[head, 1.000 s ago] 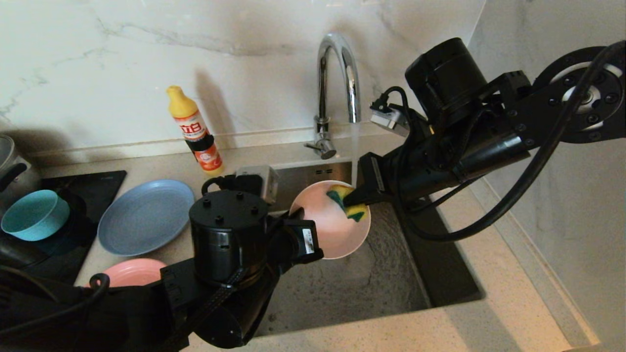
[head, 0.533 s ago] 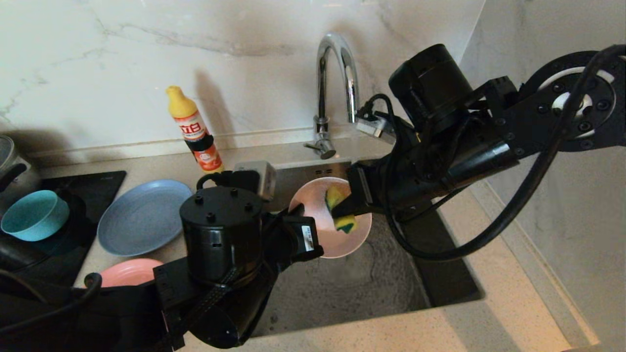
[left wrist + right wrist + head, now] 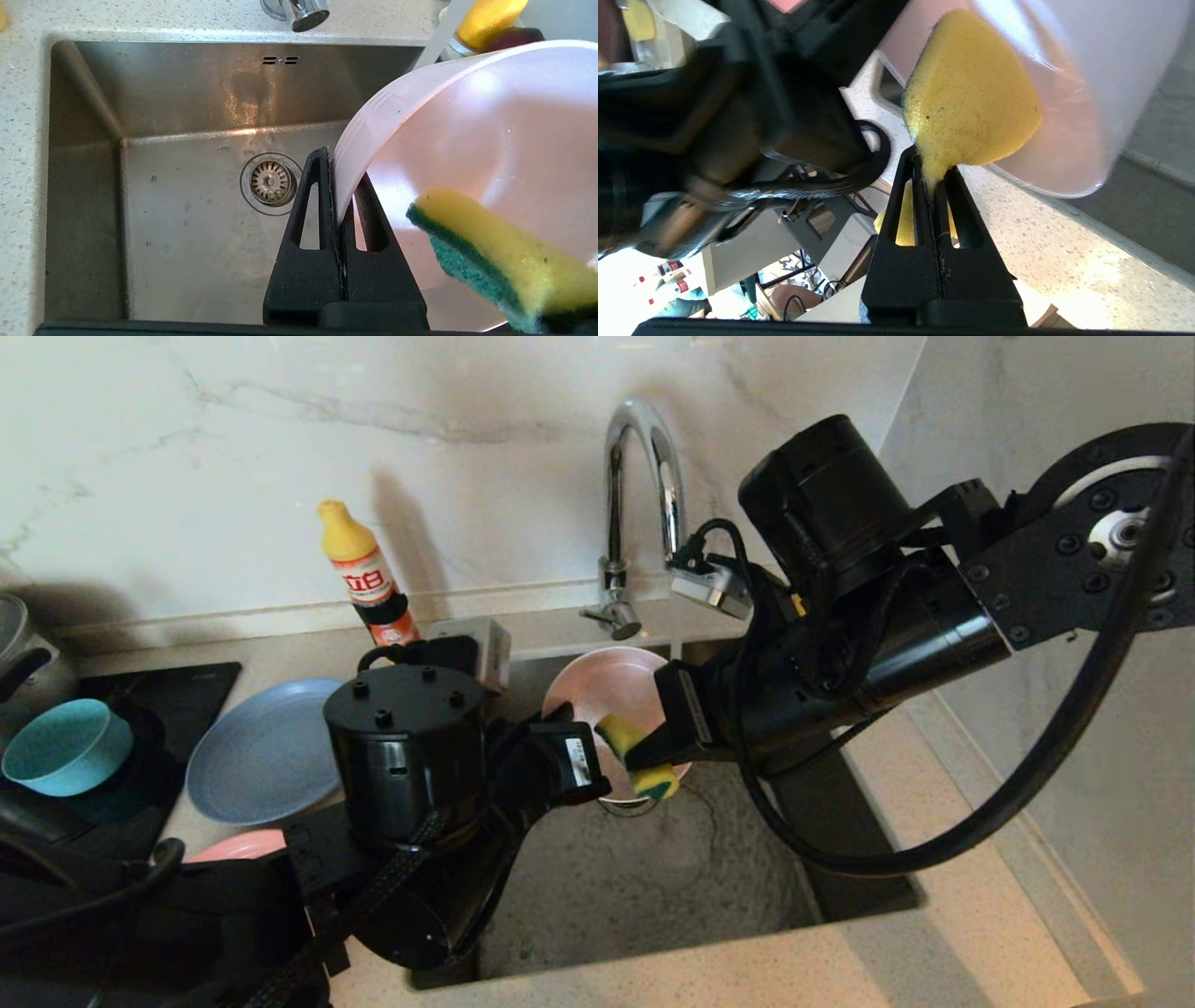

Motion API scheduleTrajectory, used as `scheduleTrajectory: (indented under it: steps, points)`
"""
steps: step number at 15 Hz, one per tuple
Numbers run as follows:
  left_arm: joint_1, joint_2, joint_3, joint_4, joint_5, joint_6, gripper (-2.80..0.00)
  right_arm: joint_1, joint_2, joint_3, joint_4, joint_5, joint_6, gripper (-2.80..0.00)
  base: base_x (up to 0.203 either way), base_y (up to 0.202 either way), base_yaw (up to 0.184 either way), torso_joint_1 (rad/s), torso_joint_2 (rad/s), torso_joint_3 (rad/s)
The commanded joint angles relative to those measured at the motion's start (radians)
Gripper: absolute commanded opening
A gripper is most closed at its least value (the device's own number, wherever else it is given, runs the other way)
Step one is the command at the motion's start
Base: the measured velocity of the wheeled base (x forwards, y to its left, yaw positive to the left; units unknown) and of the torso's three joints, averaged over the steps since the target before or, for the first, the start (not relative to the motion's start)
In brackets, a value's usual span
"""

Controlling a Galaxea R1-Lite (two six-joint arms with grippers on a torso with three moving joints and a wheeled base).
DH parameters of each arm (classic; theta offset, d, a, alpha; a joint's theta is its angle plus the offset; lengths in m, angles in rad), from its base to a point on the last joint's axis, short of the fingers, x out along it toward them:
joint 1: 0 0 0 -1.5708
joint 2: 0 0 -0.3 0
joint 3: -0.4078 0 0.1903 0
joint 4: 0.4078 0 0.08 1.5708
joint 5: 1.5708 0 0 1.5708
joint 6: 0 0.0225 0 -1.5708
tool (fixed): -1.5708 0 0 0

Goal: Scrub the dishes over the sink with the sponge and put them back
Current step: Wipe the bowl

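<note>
Two grippers are working together over the sink (image 3: 653, 896), whose steel basin is lying below them with its round drain strainer (image 3: 270, 182) showing in the left wrist view. The left gripper (image 3: 569, 728) is reaching in from the near left and is clamping the rim of the pale pink bowl (image 3: 611, 695), its two fingers (image 3: 308, 219) pinched on either side of the bowl's wall, one inside and one outside. The bowl is hanging tilted above the basin, its open side facing toward the right arm, just in front of the chrome faucet (image 3: 644, 513). The right gripper (image 3: 644, 756) is coming in from the right and is squeezing the sponge (image 3: 639, 756) tightly between its closed fingers, so that the yellow foam is bulging out beyond the tips. The sponge is pressing against the lower inside of the bowl, yellow face toward the right wrist camera and green scouring side (image 3: 462, 266) showing in the left wrist view. On the counter to the left, the grey-blue plate (image 3: 261, 756) is lying flat beside a pink plate (image 3: 238, 845) that is mostly hidden by the left arm, and the teal bowl (image 3: 61, 747) is sitting farther left on a black cooktop (image 3: 177, 691). A yellow-capped detergent bottle (image 3: 369, 579) is standing upright against the marble wall behind them.
</note>
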Motion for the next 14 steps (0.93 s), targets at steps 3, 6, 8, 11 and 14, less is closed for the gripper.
scheduleTrajectory:
  steps: [3,6,8,11,14]
  points:
    - [0.001,-0.010,0.011,-0.004,0.002,-0.005,-2.80,-0.045,0.054,0.002,-0.003,0.002,0.000,-2.80,0.000,0.000,0.000,0.000,0.00,0.000]
    - [0.001,-0.011,0.023,-0.004,0.002,-0.004,-2.80,-0.080,0.038,0.005,-0.001,0.001,0.000,-2.80,0.000,0.000,0.000,0.000,0.00,0.000]
    - [0.001,-0.014,0.023,-0.001,0.004,-0.004,-2.80,-0.089,0.015,0.001,0.000,-0.001,-0.001,-2.80,0.000,0.000,0.000,0.000,0.00,0.000]
    - [0.000,-0.012,0.024,-0.001,0.004,-0.006,-2.80,-0.102,-0.015,-0.005,-0.003,-0.004,0.000,-2.80,0.000,0.000,0.000,0.000,0.00,0.000]
    - [-0.002,-0.025,0.025,0.004,0.004,-0.002,-2.80,-0.102,-0.036,-0.014,-0.005,-0.004,0.000,-2.80,0.000,0.000,0.000,0.000,0.00,0.000]
